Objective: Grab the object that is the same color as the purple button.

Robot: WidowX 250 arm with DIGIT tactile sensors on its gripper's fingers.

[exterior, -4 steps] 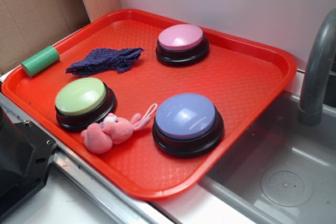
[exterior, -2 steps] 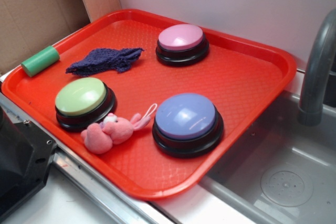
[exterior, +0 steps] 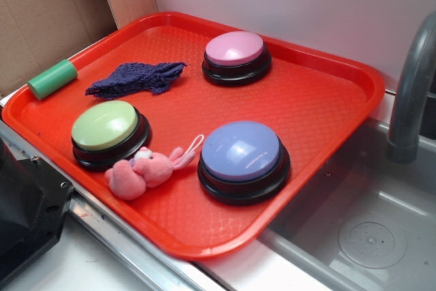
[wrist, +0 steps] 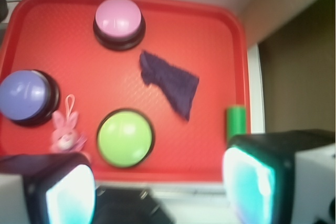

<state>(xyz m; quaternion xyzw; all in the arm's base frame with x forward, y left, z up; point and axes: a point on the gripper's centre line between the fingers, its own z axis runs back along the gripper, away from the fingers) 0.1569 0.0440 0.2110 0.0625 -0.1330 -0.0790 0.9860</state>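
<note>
1. From the wrist camera the fingers (wrist: 157, 192) stand wide apart with nothing between them. Each finger is a blocky dark piece with a pale, glossy, teal-tinted inner pad, one at lower left (wrist: 68, 192) and one at lower right (wrist: 249, 195). They hang above the near edge of the tray, well clear of everything on it.
2. Ahead of the fingers lies the red tray (exterior: 327, 100), hard plastic with a raised rim and a fine embossed grid on its floor.
3. The green-topped button (exterior: 107, 126) is nearest, a smooth dome on a black base, with the pink plush toy (exterior: 143, 172) just beside it, fuzzy and with a thin loop of cord.
4. The knitted cloth (exterior: 136, 78) lies flat and crumpled on the tray floor, dark navy-purple and loose-woven, between the green-topped button and the pink-topped button (exterior: 235, 49), touching neither.
5. The purple button (exterior: 242, 151) is the largest dome, glossy lavender-blue, at the tray's sink side.
6. A green cylinder (exterior: 52, 78) rests on the tray's rim.
7. A grey faucet (exterior: 412, 93) and a metal sink (exterior: 368, 236) sit beside the tray.
8. No writing is legible anywhere.
</note>
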